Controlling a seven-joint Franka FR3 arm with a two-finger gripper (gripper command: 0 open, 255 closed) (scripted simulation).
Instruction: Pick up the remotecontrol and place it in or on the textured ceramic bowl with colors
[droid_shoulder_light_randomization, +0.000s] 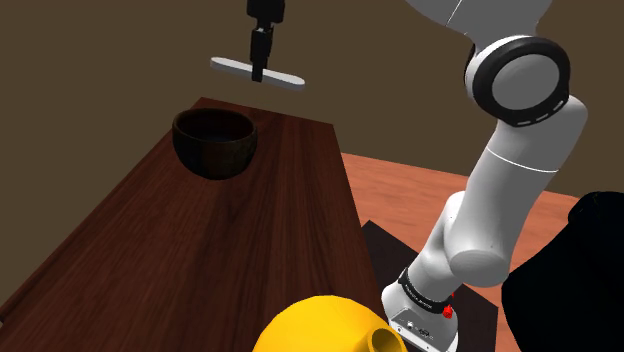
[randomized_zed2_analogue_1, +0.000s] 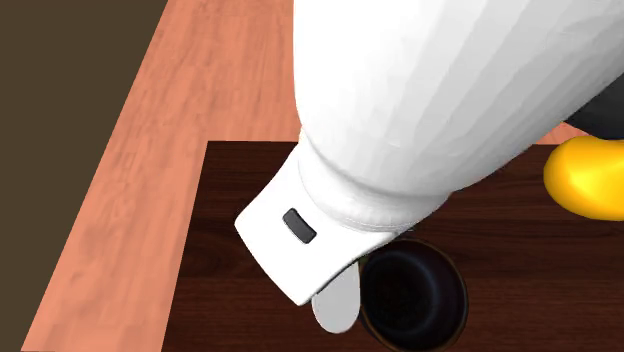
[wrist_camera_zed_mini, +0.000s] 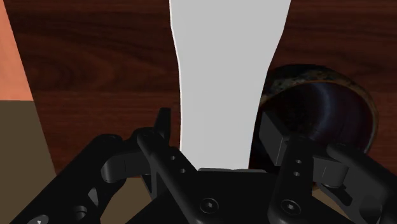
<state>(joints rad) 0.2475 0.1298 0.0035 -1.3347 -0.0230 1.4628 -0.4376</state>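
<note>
Pincer (wrist_camera_zed_mini: 219, 127) fingers (wrist_camera_zed_mini: 275, 137) sit closest in the wrist view, closed on the pale grey remote (wrist_camera_zed_mini: 222, 70), which runs away from them over the dark wooden bench (wrist_camera_zed_mini: 95, 63). Beside the remote, partly behind it and one finger, lies the dark bowl (wrist_camera_zed_mini: 327, 108), its rim speckled.

From the shoulder view the bowl (droid_shoulder_light_randomization: 214, 142) reads as plain dark brown, but the height is clear. The remote (droid_shoulder_light_randomization: 285, 79) hangs level in the pincer (droid_shoulder_light_randomization: 260, 66), well clear of the bench (droid_shoulder_light_randomization: 200, 250), up past the bowl and not in it. A rounded yellow thing (droid_shoulder_light_randomization: 320, 325), cut by the lower edge, is too partial to name.

In the second exterior view a white arm link (randomized_zed2_analogue_1: 430, 90) covers the pincer and most of the remote (randomized_zed2_analogue_1: 338, 305), whose rounded end peeks out just beside the bowl (randomized_zed2_analogue_1: 412, 295), itself cut by the lower edge. The yellow thing (randomized_zed2_analogue_1: 590, 175) sits at the right edge, over the bench (randomized_zed2_analogue_1: 230, 300), with orange wooden floor (randomized_zed2_analogue_1: 150, 130) beyond.
</note>
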